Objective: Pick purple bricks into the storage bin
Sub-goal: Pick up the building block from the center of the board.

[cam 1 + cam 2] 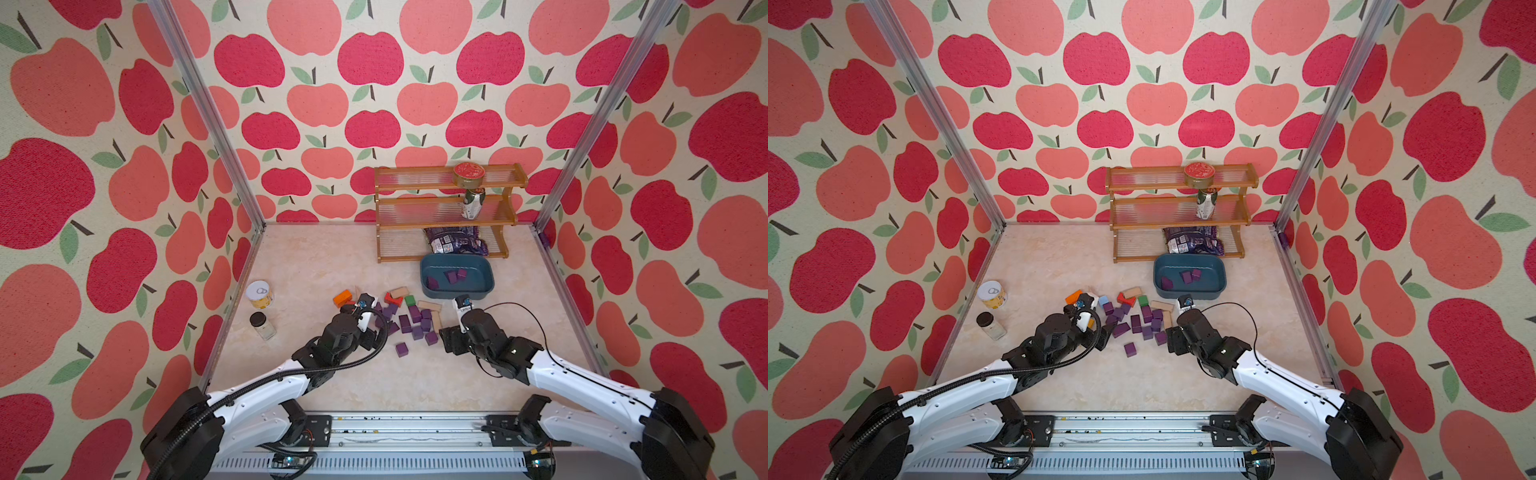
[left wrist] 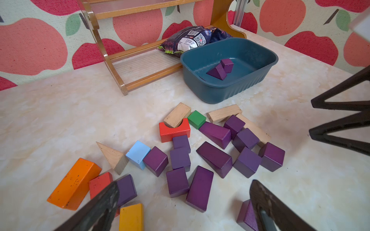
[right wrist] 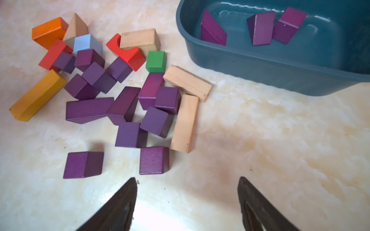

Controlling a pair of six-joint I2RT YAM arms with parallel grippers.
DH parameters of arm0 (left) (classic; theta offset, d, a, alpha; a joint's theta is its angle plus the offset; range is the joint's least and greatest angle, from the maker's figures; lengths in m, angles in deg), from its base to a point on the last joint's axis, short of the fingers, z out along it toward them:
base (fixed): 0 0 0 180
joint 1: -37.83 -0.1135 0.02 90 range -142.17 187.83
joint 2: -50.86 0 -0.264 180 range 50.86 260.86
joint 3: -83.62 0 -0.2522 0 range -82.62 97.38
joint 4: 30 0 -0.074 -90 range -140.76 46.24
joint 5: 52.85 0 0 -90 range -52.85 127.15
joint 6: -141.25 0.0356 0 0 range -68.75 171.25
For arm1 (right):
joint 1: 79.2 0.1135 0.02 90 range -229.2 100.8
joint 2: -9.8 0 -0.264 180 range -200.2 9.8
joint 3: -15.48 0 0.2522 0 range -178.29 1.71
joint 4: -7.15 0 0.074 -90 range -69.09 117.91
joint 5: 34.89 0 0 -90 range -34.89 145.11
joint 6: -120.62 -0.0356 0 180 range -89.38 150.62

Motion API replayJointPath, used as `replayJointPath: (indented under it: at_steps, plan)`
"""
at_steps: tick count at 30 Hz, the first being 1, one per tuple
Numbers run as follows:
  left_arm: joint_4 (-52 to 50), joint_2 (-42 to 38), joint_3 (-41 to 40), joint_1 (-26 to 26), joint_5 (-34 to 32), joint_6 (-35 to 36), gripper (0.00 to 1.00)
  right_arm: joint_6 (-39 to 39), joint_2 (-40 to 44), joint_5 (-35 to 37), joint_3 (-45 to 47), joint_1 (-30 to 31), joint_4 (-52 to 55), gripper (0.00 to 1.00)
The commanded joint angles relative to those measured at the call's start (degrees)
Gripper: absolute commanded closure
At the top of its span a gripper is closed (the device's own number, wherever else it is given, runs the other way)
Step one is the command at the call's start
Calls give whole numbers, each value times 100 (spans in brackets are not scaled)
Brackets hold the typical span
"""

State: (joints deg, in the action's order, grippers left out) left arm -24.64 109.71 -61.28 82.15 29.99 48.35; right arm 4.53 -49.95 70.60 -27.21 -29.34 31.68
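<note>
Three purple bricks (image 3: 260,28) inside storage bin (image 3: 260,66) (teal).

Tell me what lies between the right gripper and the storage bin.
Nothing: only bare tabletop separates the right gripper from the storage bin, as the right wrist view shows.

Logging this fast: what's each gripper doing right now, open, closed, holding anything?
Left gripper: open, holding nothing.
Right gripper: open, holding nothing.
</note>
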Motion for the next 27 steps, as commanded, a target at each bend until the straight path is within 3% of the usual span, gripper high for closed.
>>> replayJointPath:
  at_steps: [1, 7, 11, 14, 27]
  plan:
    - [-20, -92, -77, -54, -169, 166, 1, -274, -179, -230, 71, 139, -195, 19]
    - [26, -80, -142, -124, -146, 127, 1, -309, -671, -494, 82, 208, -538, 24]
    - [60, 63, -106, -160, -138, 118, 1, -320, -1077, -704, 28, 215, -909, 32]
    - [33, 141, -45, -158, -85, 138, 1, -335, -1349, -722, -24, 225, -1080, 44]
    - [-8, 187, -16, -162, -110, 140, 1, -409, -1819, -571, -168, 230, -1206, 47]
